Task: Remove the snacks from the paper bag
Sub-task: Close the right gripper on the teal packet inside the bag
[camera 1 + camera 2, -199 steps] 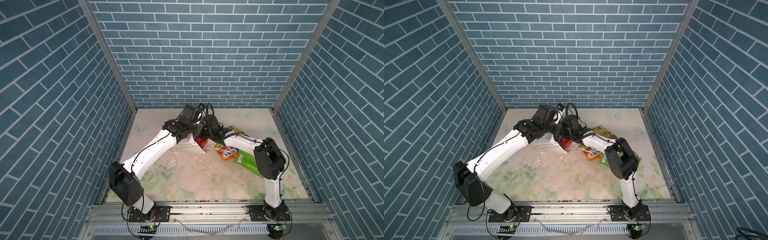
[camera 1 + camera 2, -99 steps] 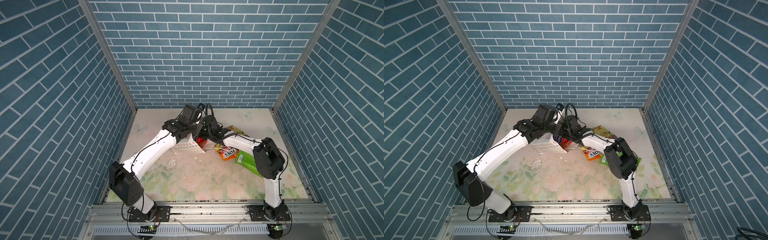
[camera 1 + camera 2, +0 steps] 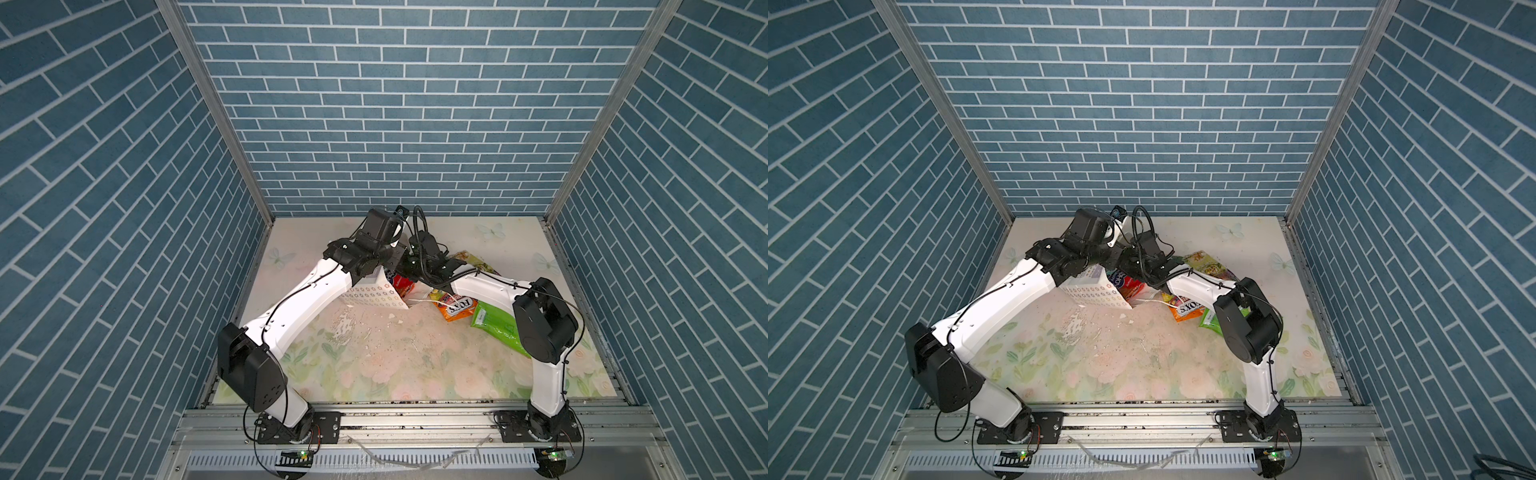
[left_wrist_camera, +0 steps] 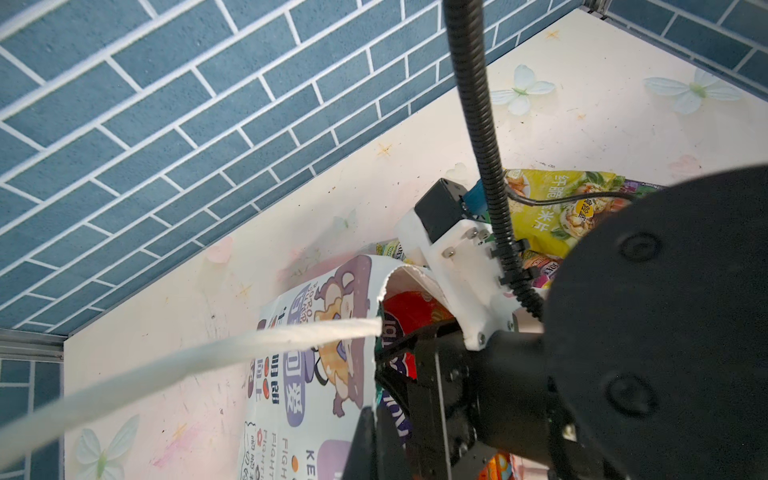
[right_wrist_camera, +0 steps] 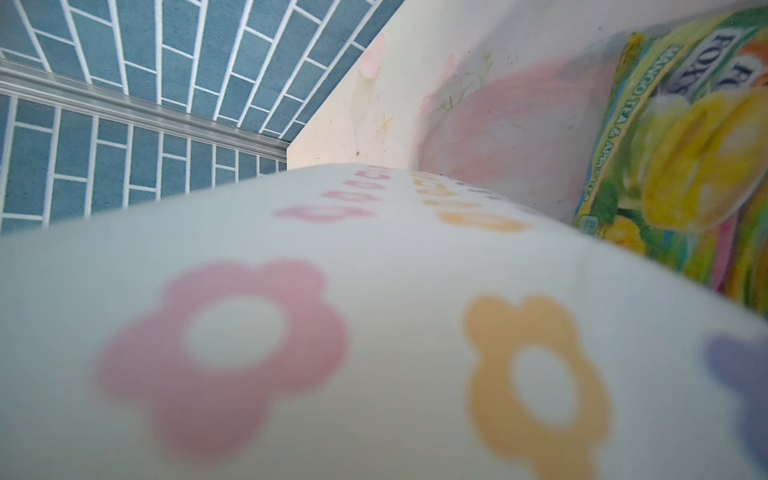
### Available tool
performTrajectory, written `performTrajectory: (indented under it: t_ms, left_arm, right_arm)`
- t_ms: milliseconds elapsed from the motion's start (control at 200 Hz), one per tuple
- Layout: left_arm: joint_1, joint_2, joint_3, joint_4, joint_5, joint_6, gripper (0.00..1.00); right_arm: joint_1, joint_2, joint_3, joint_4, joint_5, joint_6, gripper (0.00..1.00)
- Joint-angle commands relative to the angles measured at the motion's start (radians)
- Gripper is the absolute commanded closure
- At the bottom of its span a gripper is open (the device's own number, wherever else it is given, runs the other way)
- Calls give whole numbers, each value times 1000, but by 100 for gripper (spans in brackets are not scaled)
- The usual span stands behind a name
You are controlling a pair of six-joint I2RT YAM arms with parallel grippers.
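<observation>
White paper printed with coloured rings: the paper bag [image 3: 374, 297] lies on its side on the floral table [image 3: 395, 365]. Its mouth is turned toward the right gripper [image 4: 397, 357], whose black fingers reach into that mouth. The bag's wall hides their tips and also fills the lower part of the right wrist view. They are closed, but on what I cannot tell. Just beside them, inside the mouth, lie a red packet [image 4: 415, 307] and a purple packet [image 4: 392, 332].

The left gripper [image 4: 365, 440] shows as one dark point pinched together on the bag's torn rim, close to the right fingers. A white cord handle [image 4: 208, 357] runs past it. In both top views the left arm's wrist covers both sets of jaws.

Behind the right gripper, outside the bag, lie an orange FOX'S packet [image 3: 455, 309], a bright green packet [image 3: 496, 324] and a yellow packet [image 4: 561, 208]. All three are well apart from the left jaws.
</observation>
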Motion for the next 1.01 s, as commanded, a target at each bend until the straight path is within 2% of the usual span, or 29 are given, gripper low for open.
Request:
performTrajectory:
  t_ms: [0, 465, 775, 1000]
  left_arm:
    - [11, -11, 27, 18, -7, -9, 100]
    - [36, -2, 34, 6, -14, -15, 100]
    - [45, 5, 42, -6, -12, -23, 100]
    - [46, 5, 46, -11, -15, -20, 100]
  right_arm:
    - [-5, -67, -22, 38, 11, -51, 100]
    - [-40, -148, -100, 87, -10, -85, 100]
    - [-78, -175, -125, 165, -115, -106, 100]
    - [-86, -218, -131, 133, -138, -157, 100]
